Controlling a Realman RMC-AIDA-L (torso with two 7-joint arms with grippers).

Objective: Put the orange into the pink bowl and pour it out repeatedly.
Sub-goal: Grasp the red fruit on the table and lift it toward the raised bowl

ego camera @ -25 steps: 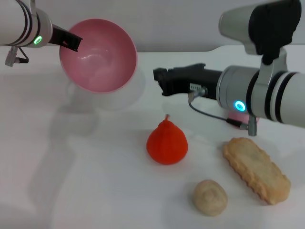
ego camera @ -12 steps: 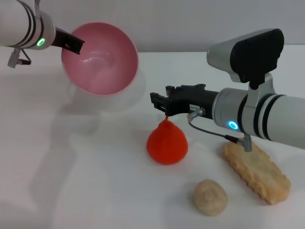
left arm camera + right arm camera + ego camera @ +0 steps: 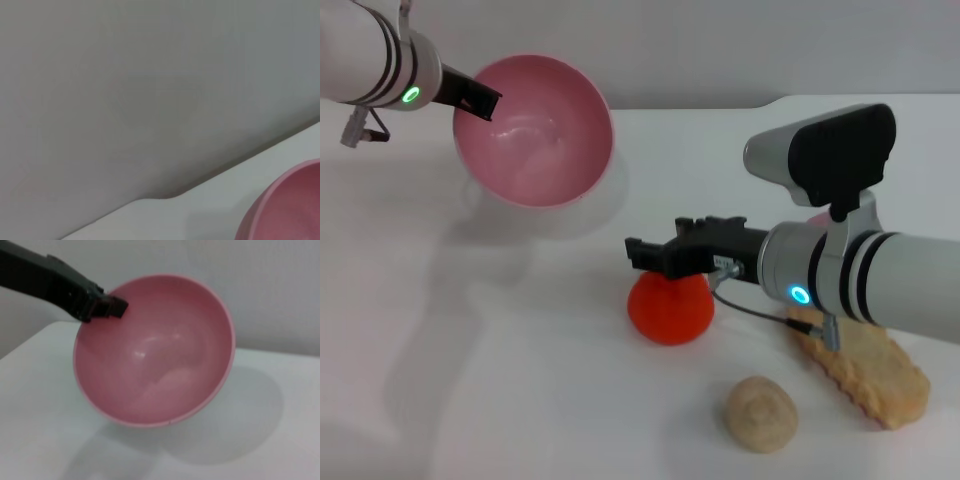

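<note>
A: Where is the bowl (image 3: 533,130)?

B: Upper left of the head view, lifted off the white surface (image 3: 520,350) and tilted so its pink inside faces the camera. It is empty. The left hand (image 3: 478,98) has it by the rim: a dark finger sits clamped on the edge at the bowl's upper left. The right wrist view shows the same grip, finger tip lying against the inside of the rim.

A: Left wrist view?

B: Only an edge of the bowl in the lower right corner, plus grey wall and a strip of surface.

A: Orange (image 3: 669,306)?

B: On the surface, centre of the head view, below and right of the bowl, well apart from it.

A: Right hand (image 3: 638,250)?

B: Directly over the top of the orange, reaching in from the right and covering the stem. Its jaws are apart; whether they touch the fruit, I cannot tell.

A: Other items?

B: A beige lump (image 3: 761,412) at lower centre-right; a long biscuit (image 3: 865,365) at lower right, partly under the right arm. Both lie on the surface, near each other.
</note>
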